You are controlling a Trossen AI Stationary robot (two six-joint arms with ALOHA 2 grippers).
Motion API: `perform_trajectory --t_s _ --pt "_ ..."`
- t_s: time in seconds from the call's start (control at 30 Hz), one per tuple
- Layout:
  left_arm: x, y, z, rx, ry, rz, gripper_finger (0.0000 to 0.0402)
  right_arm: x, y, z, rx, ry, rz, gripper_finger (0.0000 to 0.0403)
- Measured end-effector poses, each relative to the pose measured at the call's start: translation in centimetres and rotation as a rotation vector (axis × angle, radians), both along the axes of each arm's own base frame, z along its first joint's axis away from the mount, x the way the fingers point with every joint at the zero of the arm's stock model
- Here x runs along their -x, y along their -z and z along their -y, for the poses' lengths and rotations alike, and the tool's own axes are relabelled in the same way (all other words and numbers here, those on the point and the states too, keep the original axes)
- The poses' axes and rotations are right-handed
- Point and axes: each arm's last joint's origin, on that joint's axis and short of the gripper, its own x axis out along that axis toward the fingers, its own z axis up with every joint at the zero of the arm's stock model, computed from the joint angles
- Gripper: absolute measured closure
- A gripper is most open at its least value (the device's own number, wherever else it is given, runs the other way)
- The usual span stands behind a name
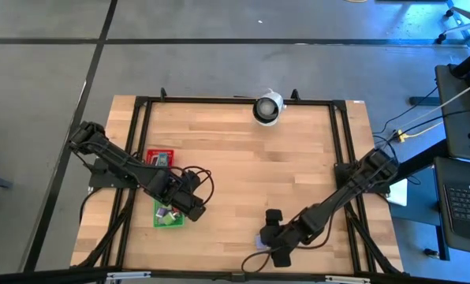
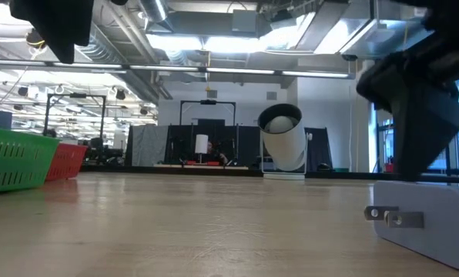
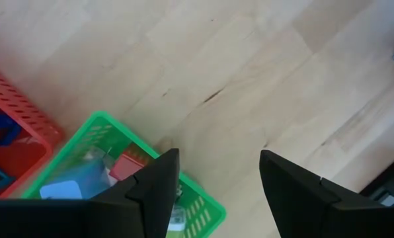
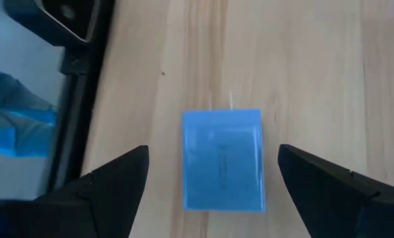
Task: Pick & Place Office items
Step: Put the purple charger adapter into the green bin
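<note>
A light blue block [image 4: 222,158] with two metal prongs [image 2: 386,216] lies flat on the table near its near edge, also seen in the high view [image 1: 261,241]. My right gripper [image 4: 213,149] hovers over it, open, with one finger on either side and a gap to each. My left gripper [image 3: 217,178] is open above the far right corner of the green mesh tray [image 3: 203,210]. That tray holds a red block [image 3: 124,165] and a pale blue piece [image 3: 63,190]. The red mesh tray [image 1: 160,156] stands just beyond it, with blue pieces inside.
A white round object with a black centre [image 1: 267,108] stands at the table's far edge, and shows in the low view [image 2: 283,142]. Black frame rails [image 1: 341,142] run along the table's sides. Bare wood [image 1: 243,166] lies between the two arms.
</note>
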Motion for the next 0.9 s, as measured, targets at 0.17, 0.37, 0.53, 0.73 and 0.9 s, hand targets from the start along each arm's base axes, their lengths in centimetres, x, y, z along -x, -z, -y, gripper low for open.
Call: perform_trajectory --t_s 0.17,0.37,0.53,0.73,0.9 --pt "0.0 0.0 0.0 0.003 -0.014 0.002 0.0194 -0.2 1.5 -0.1 0.048 0.003 -0.013 0.0064" --pt "0.0 0.0 0.0 0.004 -0.014 0.001 0.0197 -0.3 2.2 -0.1 0.046 0.022 -0.034 0.0068" --pt "0.0 0.0 0.0 -0.005 -0.016 0.006 0.0194 -0.3 2.2 -0.1 0.041 0.021 -0.036 0.0108" --pt "0.0 0.0 -0.1 -0.019 -0.020 0.014 0.0197 -0.3 2.2 -0.1 0.021 0.048 -0.042 0.0196" --pt "0.0 0.0 -0.1 -0.019 -0.020 0.014 0.0197 -0.3 2.0 -0.1 -0.044 0.156 -0.062 0.0196"
